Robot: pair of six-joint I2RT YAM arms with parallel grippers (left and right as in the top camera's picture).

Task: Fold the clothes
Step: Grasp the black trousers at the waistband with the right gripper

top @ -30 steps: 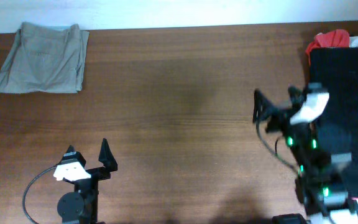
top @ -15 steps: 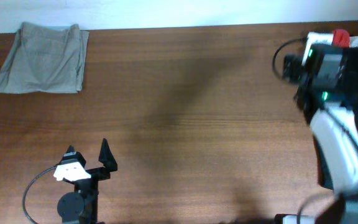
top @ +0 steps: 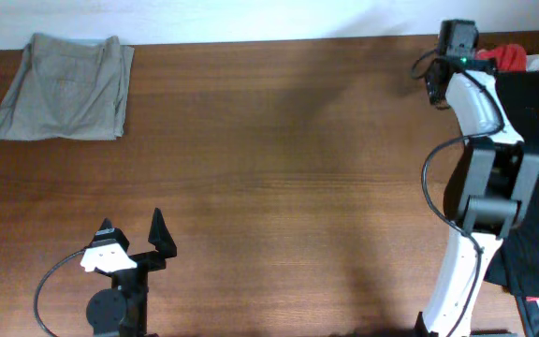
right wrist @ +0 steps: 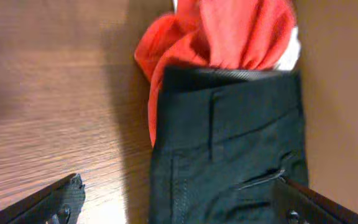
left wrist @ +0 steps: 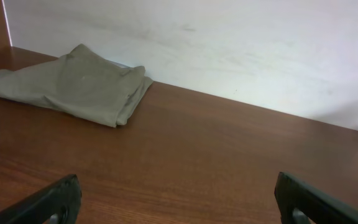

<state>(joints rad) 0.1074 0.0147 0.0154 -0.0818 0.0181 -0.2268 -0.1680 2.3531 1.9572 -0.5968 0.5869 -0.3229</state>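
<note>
Nearest the robot's base, the left jaws are spread wide with nothing between them, held low over the bare counter (top: 269, 168) close to the front edge. Parked there, they are well apart from any cloth; I judge that the left arm is waiting and leaving the working space free.

Along the right side of the counter lies the black garment (top: 537, 122), the thing to be folded, stretched lengthwise from the near edge toward the far one. The right arm (top: 480, 178) is extended out alongside it and hides part of its inner edge. That reach puts the right jaws over the garment's far end. The right wrist view shows them opened wide and empty, looking down on a stitched band that looks like a waistband (right wrist: 229, 76) running across the cloth. The pose reads as lining up on that far edge for a grasp, so the garment can be drawn onto the open middle of the counter.

Just beyond the band, and partly tucked under it, sits the red top (right wrist: 229, 31). A low pinch there could catch red cloth as well.

Furthest off, in the far left corner by the wall, the khaki trousers (top: 64, 86) lie already folded.
</note>
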